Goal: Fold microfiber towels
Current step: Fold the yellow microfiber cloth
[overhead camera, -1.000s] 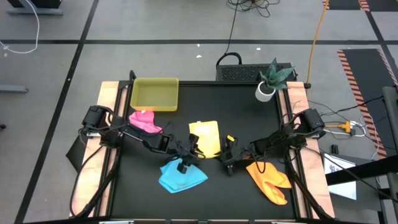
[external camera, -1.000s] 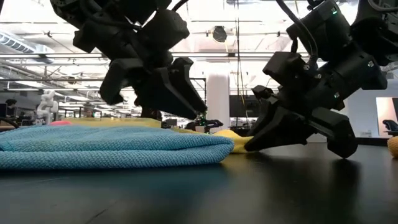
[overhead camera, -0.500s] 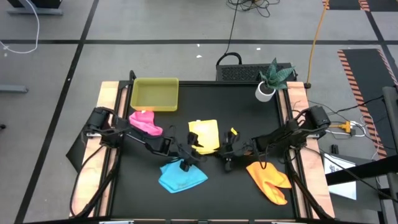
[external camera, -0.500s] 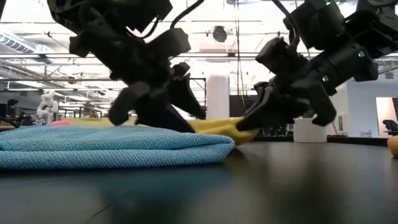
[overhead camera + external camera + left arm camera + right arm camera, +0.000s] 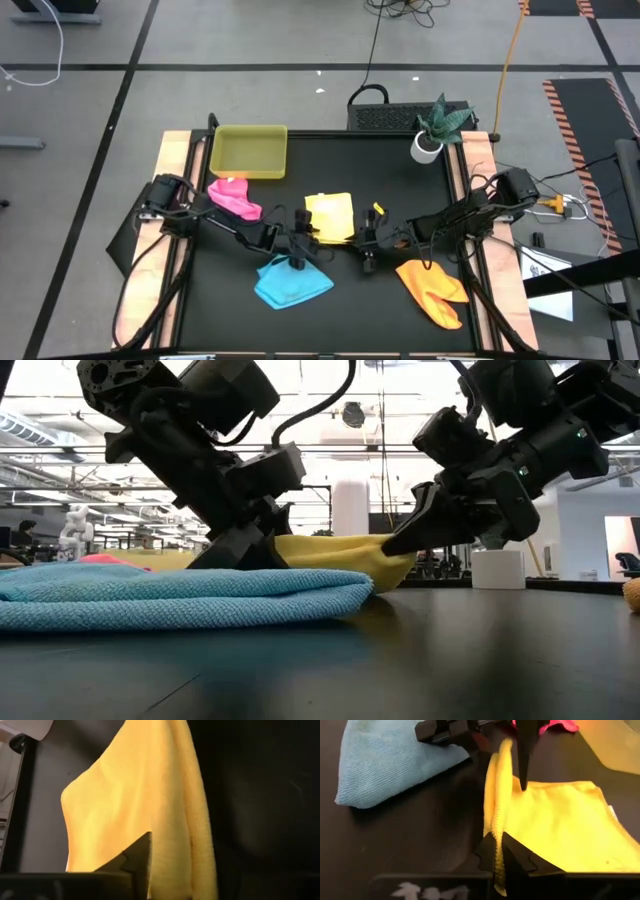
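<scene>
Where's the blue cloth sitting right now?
Seen from above, the sky blue towel lies at the table's front, left of centre, just in front of the yellow towel and left of the orange towel.

Counted on table: 4 microfiber towels, being 1 yellow towel (image 5: 331, 216), 1 pink towel (image 5: 233, 196), 1 sky-blue towel (image 5: 290, 284), 1 orange towel (image 5: 433, 289). 1 yellow-green tray (image 5: 249, 151). 1 potted plant (image 5: 436, 126). 2 robot arms worked there.
</scene>
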`<action>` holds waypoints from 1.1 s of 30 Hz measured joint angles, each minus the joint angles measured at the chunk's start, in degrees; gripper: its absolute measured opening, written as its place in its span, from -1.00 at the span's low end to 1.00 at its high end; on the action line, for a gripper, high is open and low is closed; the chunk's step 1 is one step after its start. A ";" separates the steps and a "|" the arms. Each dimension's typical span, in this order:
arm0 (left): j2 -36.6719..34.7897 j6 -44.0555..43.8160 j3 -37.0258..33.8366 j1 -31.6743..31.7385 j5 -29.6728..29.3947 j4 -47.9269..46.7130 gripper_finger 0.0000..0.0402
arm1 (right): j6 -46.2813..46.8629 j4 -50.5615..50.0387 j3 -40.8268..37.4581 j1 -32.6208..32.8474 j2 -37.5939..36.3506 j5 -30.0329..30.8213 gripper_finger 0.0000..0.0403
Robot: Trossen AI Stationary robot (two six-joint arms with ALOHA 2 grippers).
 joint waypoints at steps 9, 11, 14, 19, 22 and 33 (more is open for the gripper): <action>-0.01 1.52 0.00 -2.13 -2.02 -0.58 -0.45 | 1.08 -0.85 0.00 -0.02 0.00 -0.04 -0.97; -0.02 2.87 0.00 -2.61 -1.97 -0.77 -0.39 | 1.10 -0.91 0.00 -0.02 0.00 -0.05 -0.97; -0.02 2.89 0.00 -2.70 -1.90 -0.86 -0.21 | 1.48 -0.89 0.00 -0.02 0.00 -0.15 -0.97; -0.02 1.75 0.00 -2.38 0.31 -0.83 0.23 | 1.59 -1.33 0.00 -0.10 0.00 -0.19 -0.97; -0.11 1.71 0.00 -2.60 1.27 0.58 0.47 | 3.30 -2.26 0.00 -0.56 0.00 -0.28 -0.97; -0.11 3.53 0.02 -1.65 1.33 7.53 0.65 | 5.38 -4.70 0.02 -1.86 0.00 -0.28 -0.97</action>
